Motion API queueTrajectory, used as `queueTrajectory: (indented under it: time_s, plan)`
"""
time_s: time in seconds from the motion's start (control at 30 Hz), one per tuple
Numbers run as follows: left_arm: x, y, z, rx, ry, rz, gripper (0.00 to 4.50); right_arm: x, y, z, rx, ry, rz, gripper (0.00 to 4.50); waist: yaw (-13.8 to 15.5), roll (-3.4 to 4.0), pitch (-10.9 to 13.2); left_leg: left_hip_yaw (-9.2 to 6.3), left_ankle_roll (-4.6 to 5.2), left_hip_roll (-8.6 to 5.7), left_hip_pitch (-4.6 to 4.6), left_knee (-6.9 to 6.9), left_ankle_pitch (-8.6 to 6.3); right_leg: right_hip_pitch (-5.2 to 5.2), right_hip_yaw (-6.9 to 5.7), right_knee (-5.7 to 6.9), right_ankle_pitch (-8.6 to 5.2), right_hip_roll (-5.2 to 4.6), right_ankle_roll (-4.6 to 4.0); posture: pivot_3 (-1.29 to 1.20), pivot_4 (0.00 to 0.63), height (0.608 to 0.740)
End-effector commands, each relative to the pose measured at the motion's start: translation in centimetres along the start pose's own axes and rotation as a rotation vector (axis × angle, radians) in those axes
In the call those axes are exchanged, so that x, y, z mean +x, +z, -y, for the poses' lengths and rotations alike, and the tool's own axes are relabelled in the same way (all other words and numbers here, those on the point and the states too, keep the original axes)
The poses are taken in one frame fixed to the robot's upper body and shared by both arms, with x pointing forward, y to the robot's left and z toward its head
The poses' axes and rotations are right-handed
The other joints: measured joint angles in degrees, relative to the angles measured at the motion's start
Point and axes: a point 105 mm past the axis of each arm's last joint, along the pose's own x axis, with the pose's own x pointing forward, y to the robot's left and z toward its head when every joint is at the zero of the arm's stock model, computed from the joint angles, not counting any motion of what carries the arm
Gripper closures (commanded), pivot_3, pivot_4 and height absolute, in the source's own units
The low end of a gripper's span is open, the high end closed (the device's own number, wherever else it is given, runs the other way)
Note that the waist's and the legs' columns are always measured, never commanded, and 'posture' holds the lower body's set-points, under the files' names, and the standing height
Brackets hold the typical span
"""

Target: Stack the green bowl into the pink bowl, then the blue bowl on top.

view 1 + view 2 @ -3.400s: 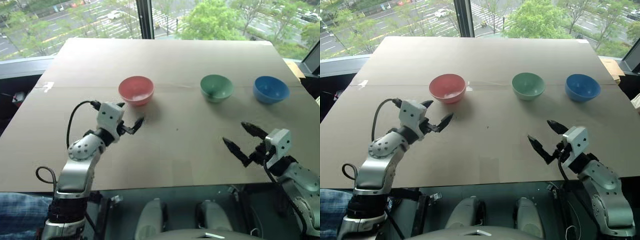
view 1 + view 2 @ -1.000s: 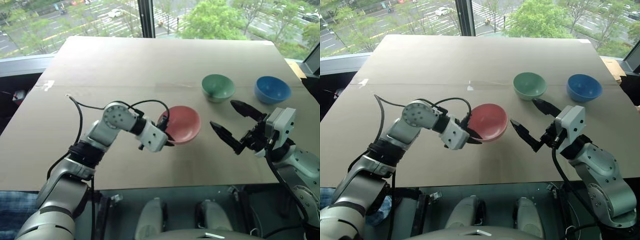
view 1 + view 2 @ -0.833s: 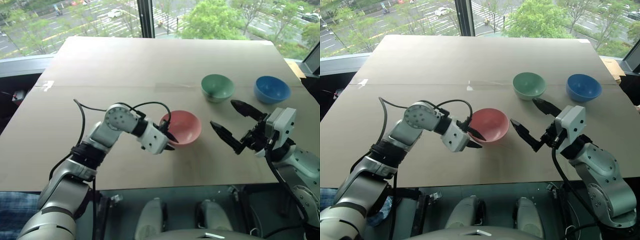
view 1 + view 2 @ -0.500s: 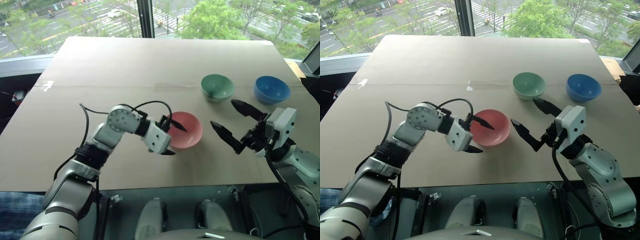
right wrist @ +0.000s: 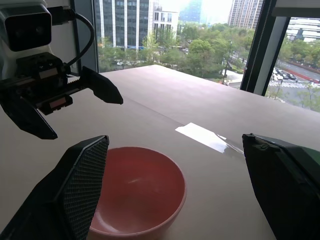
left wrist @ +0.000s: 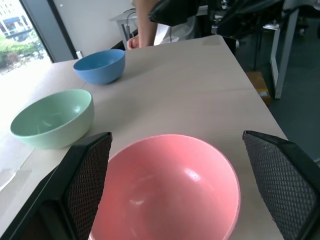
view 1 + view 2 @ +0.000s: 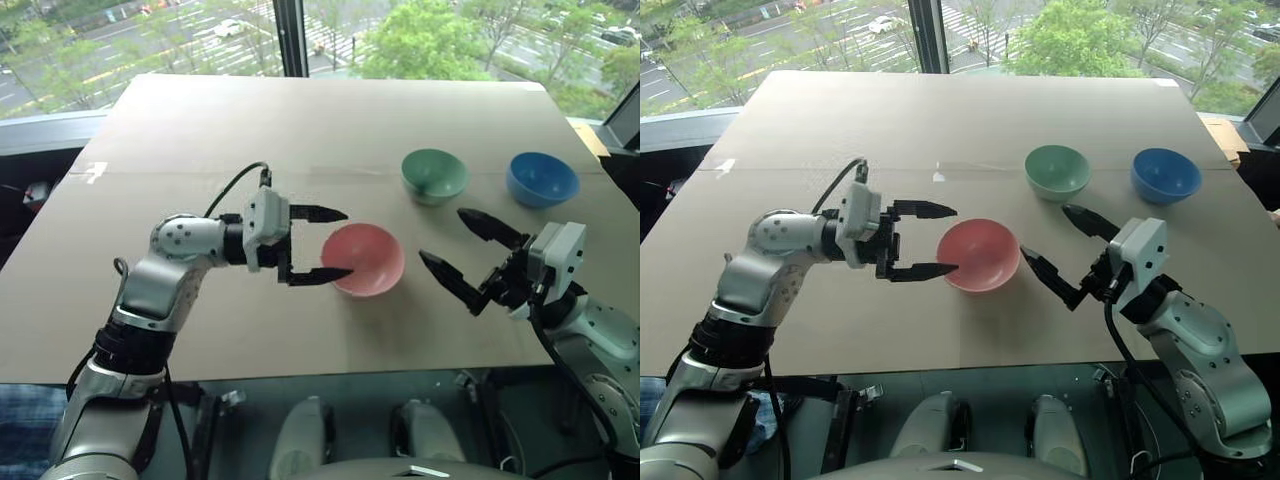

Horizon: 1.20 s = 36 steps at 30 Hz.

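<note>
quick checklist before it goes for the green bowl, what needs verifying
1. Pink bowl upright on the table, free of both grippers: ok.
2. Left gripper open, holding nothing: ok.
3. Right gripper open and empty: ok.
4. Green bowl upright, nothing inside it: ok.
5. Blue bowl apart from the green bowl: ok.
6. Left gripper clear of the way to the pink bowl: not ok, it hangs right beside the rim.

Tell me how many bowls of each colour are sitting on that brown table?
Salmon pink round plastic bowl: 1
Mint green round plastic bowl: 1
Sky blue round plastic bowl: 1
Total: 3
</note>
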Motion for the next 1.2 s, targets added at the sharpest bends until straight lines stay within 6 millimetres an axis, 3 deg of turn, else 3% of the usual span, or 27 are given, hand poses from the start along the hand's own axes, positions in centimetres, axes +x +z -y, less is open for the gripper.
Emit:
queueTrajectory:
  time_s: [0.03,0.2,0.3,0.37,0.6,0.77,0.9,1.07,1.2]
  plan:
    - [-2.3,0.5,0.0,-0.035,0.14,-0.013,0.08,0.3,0.8,0.3,-0.037,0.033,0.033,0.0,-0.07,0.0,0.0,0.0,-0.01,0.0,0.0,-0.02,0.0,-0.01,-0.01,0.0,0.0,0.02,0.0,0.0,0.15,0.74]
    - [-5.9,-1.0,0.6,-0.106,0.315,-0.098,0.08,0.4,-0.4,2.0,-0.051,-0.015,-0.014,0.0,0.26,0.02,0.01,-0.01,-0.01,0.03,0.02,-0.02,0.01,0.01,-0.02,0.0,-0.01,-0.03,-0.02,0.0,0.15,0.74]
    - [-8.3,-1.1,0.8,-0.11,0.405,-0.129,0.08,0.3,-3.1,3.5,-0.063,-0.079,-0.227,0.0,0.14,0.02,0.01,0.01,-0.01,0.01,0.02,-0.01,0.0,0.02,-0.01,-0.01,-0.01,-0.06,-0.02,0.0,0.15,0.74]
    - [-9.3,-1.0,0.9,-0.105,0.438,-0.14,0.08,0.8,-3.1,4.1,-0.09,-0.061,-0.217,0.0,0.3,-0.01,0.0,0.01,-0.01,0.0,0.01,-0.01,0.0,0.0,-0.03,-0.01,-0.02,-0.11,-0.03,0.0,0.15,0.74]
    - [-12.2,0.0,0.3,-0.137,0.532,-0.052,0.08,3.7,-4.5,10.2,-0.388,-0.075,-0.358,0.0,-0.11,0.11,0.07,0.09,-0.03,-0.03,0.06,-0.02,0.01,-0.01,-0.01,-0.02,-0.01,-0.06,-0.03,0.0,0.15,0.74]
    - [-12.7,-1.0,0.8,-0.192,0.518,-0.06,0.08,5.3,-6.0,14.5,-0.511,-0.075,-0.569,0.0,-0.82,0.16,0.11,0.14,-0.03,-0.08,0.04,-0.12,0.01,-0.08,0.02,-0.05,-0.01,-0.04,-0.03,0.0,0.15,0.74]
    - [-12.5,-1.4,1.0,-0.218,0.507,-0.051,0.08,6.7,-7.0,16.2,-0.572,-0.038,-0.66,0.0,-1.15,0.19,0.15,0.13,-0.04,-0.08,-0.03,-0.21,0.01,-0.1,-0.04,-0.12,-0.01,-0.06,-0.03,0.0,0.15,0.74]
    - [-12.4,-2.0,1.1,-0.236,0.518,-0.063,0.08,8.5,-8.9,15.6,-0.594,0.089,-0.752,0.0,-1.78,0.21,0.16,0.18,-0.05,-0.06,0.0,-0.22,0.01,-0.11,0.01,-0.09,-0.01,-0.06,-0.02,0.0,0.15,0.74]
    - [-12.2,-2.2,1.5,-0.256,0.498,-0.068,0.08,10.6,-9.1,15.3,-0.708,0.147,-0.79,0.0,-2.64,0.22,0.17,0.21,-0.08,-0.02,0.04,-0.23,0.03,-0.12,0.03,-0.05,0.0,-0.05,-0.03,0.0,0.15,0.74]
